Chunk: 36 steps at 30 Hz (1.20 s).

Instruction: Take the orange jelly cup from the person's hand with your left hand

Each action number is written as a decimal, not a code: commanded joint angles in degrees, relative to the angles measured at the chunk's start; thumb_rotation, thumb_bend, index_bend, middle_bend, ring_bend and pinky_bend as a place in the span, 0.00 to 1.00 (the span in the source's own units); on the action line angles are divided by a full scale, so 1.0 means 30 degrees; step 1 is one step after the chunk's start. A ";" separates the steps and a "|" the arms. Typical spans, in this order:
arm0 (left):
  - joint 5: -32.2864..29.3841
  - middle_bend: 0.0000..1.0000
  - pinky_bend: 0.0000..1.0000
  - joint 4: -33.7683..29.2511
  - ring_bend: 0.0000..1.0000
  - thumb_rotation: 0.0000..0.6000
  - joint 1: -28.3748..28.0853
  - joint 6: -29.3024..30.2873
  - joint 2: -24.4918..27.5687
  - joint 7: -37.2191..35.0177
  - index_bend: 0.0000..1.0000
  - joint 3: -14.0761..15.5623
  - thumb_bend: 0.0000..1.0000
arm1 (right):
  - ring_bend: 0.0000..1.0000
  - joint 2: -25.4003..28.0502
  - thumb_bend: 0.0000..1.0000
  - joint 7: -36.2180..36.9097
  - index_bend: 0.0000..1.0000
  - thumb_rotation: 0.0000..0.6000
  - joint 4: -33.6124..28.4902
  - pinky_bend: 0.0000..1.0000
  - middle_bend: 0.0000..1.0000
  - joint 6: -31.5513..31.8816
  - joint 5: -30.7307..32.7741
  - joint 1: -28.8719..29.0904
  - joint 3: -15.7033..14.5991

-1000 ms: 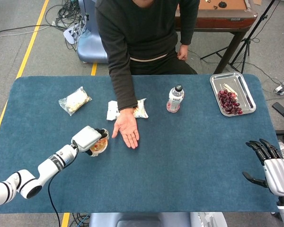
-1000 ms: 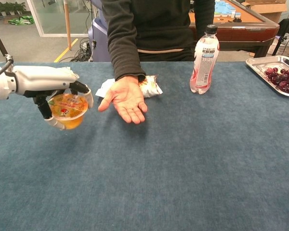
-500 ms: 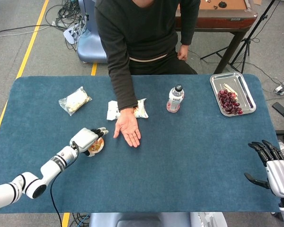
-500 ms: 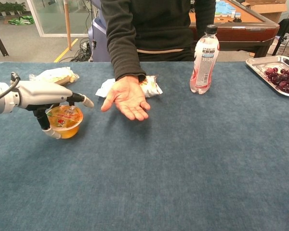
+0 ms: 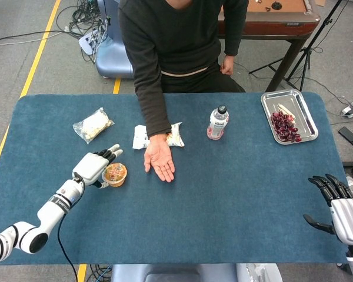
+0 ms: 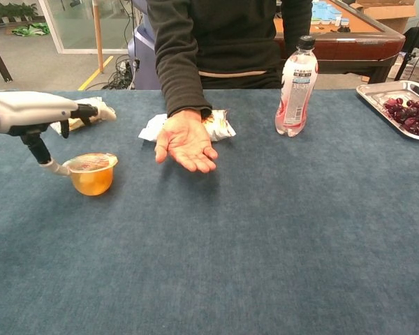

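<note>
The orange jelly cup (image 5: pixel 115 174) (image 6: pixel 92 174) stands upright on the blue table, left of the person's hand (image 5: pixel 159 159) (image 6: pixel 186 142), which lies palm up and empty. My left hand (image 5: pixel 94 167) (image 6: pixel 33 112) sits just left of the cup with its fingers stretched out above and beside it. In the chest view the thumb (image 6: pixel 53 167) reaches down to the cup's rim; nothing is gripped. My right hand (image 5: pixel 336 207) hovers at the table's near right corner, fingers spread and empty, seen only in the head view.
A pink drink bottle (image 5: pixel 217 122) (image 6: pixel 295 75) stands right of the person's arm. A snack packet (image 5: pixel 142 137) (image 6: pixel 217 124) lies under the wrist, another bag (image 5: pixel 93 124) at the far left. A metal tray (image 5: pixel 266 101) (image 6: pixel 374 93) with red fruit sits at the far right.
My left hand lowered the jelly cup onto the table, opened its fingers off it and drew back left. The person's hand stayed palm up; my right hand barely moved.
</note>
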 commanded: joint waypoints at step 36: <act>0.3916 0.00 0.22 -0.4263 0.11 1.00 1.1011 1.4500 0.0530 0.1245 0.00 0.2201 0.17 | 0.07 -0.0505 0.11 0.0000 0.19 1.00 0.0148 0.18 0.17 -0.1132 -0.0144 0.0803 -0.0100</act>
